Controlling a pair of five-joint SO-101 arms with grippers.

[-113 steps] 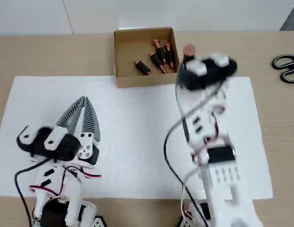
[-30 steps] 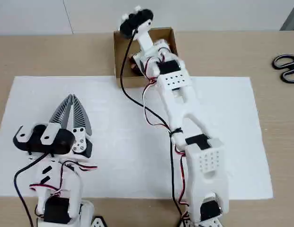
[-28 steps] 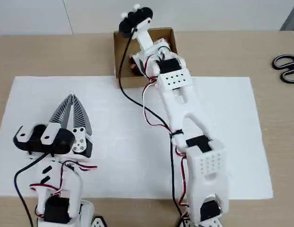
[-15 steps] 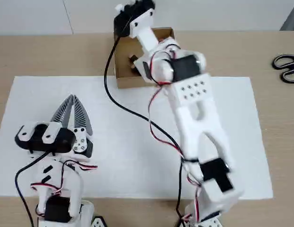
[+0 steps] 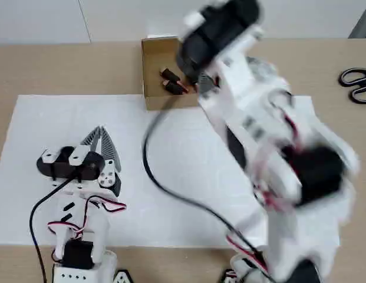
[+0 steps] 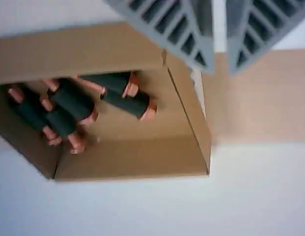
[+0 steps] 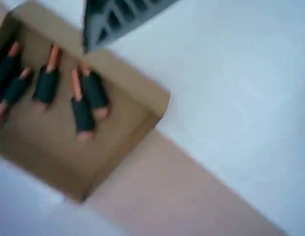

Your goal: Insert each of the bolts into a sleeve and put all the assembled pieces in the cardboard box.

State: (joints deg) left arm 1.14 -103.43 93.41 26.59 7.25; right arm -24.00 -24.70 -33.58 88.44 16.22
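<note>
The cardboard box (image 5: pixel 153 59) stands at the back of the table. Several assembled pieces (image 5: pixel 172 82), black sleeves with copper bolts in them, lie inside it. My right arm (image 5: pixel 247 112) is raised high and blurred, and it covers the box's right part. In the right wrist view my right gripper (image 7: pixel 118 19) hangs above the box (image 7: pixel 142 123) and its pieces (image 7: pixel 86 105). My left gripper (image 5: pixel 102 134) rests shut and empty over the white sheet at the front left, pointing at the box. The left wrist view has its fingers (image 6: pixel 181 34) in front of the box (image 6: pixel 132 160) and the pieces (image 6: pixel 113 91).
A large white paper sheet (image 5: pixel 171 177) covers the wooden table's middle. Black scissors (image 5: pixel 356 82) lie at the far right edge. A black cable (image 5: pixel 165 183) from the right arm trails across the sheet.
The right arm has pulled back from over the box and swung upward, now blurred. The left arm has shifted slightly to the right.
</note>
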